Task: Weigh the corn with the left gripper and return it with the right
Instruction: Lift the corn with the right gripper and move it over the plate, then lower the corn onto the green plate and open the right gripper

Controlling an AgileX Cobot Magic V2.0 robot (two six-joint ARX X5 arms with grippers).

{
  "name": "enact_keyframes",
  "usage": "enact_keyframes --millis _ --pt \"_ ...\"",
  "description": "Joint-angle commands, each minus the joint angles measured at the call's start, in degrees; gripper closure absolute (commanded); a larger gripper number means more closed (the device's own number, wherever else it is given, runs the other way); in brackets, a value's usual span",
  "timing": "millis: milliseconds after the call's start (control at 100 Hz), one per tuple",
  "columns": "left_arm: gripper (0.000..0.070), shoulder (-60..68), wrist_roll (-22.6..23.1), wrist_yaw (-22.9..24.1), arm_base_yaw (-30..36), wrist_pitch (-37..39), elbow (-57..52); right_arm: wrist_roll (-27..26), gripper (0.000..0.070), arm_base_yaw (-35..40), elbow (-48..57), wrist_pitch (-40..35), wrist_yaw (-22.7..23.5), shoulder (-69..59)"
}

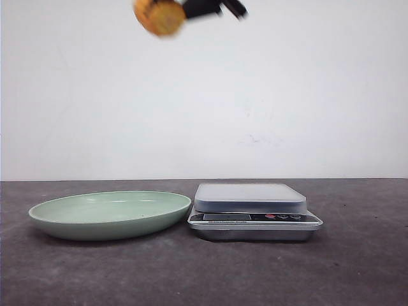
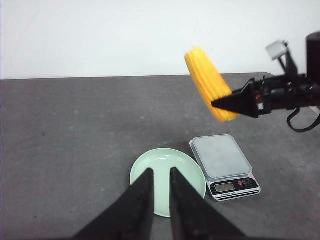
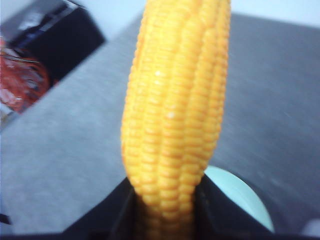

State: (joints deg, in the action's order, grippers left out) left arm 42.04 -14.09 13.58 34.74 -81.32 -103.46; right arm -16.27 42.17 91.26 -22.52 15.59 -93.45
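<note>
While the right hand (image 1: pixel 191 9) sits high at the upper edge of the front view, it grips the corn (image 1: pixel 159 16), whose paler cut end faces the camera; only a dark part of that hand shows here, just beside the cob, and both are well above the counter (image 1: pixel 357 268). Far below the hand, a pale green plate (image 1: pixel 64 226) and a silver scale (image 1: pixel 255 220) stand on the counter, just beside each other, the plate toward the robot's left. In the left wrist view, the left hand (image 2: pixel 159 182) hangs over the plate (image 2: pixel 192 172) with nothing between its two dark fingers (image 2: pixel 140 197), which leave only a narrow gap. Beyond and above that hand, the corn (image 2: pixel 207 80) is tilted in the air, pinched near its lower end by the dark pointed tips of the right hand (image 2: pixel 227 106), and the scale (image 2: pixel 222 157) lies on the counter (image 2: pixel 65 140) under it, next to the plate. In the right wrist view, the corn (image 3: pixel 175 110) fills the middle, rising straight out of the right hand (image 3: pixel 165 210), whose fingers (image 3: pixel 120 210) press it on both sides. Past the hand, a sliver of the plate (image 3: pixel 240 195) shows on the grey counter (image 3: pixel 65 165), blurred.
</note>
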Motion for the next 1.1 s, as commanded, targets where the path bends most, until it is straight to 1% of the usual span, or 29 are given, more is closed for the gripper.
enact_keyframes --millis 0,190,300,360,590,890,1090 --pt "0.0688 0.52 1.2 0.13 0.37 -1.97 -1.03 1.55 0.07 2.1 2.47 -0.07 0.96 -0.83" --pt "0.0688 0.52 1.2 0.13 0.37 -1.97 -1.03 3.39 0.07 6.36 3.26 -0.07 0.31 -0.96" --pt "0.0688 0.52 1.2 0.11 0.37 -1.97 -1.03 3.91 0.07 7.89 3.23 -0.55 -2.32 -1.95" --pt "0.0688 0.52 1.2 0.11 0.37 -1.97 -1.03 3.89 0.07 7.98 3.26 -0.92 -2.89 -2.64" --pt "0.0688 0.52 1.18 0.11 0.37 -1.97 -1.03 3.74 0.07 7.52 3.23 -6.51 -5.25 -7.85" --pt "0.0688 0.52 0.94 -0.17 0.37 -1.97 -1.03 2.32 0.07 7.08 3.23 -15.08 -4.87 -18.69" --pt "0.0687 0.5 0.35 -1.38 0.37 -1.97 -1.03 1.18 0.07 7.15 3.23 -16.04 -3.74 -23.41"
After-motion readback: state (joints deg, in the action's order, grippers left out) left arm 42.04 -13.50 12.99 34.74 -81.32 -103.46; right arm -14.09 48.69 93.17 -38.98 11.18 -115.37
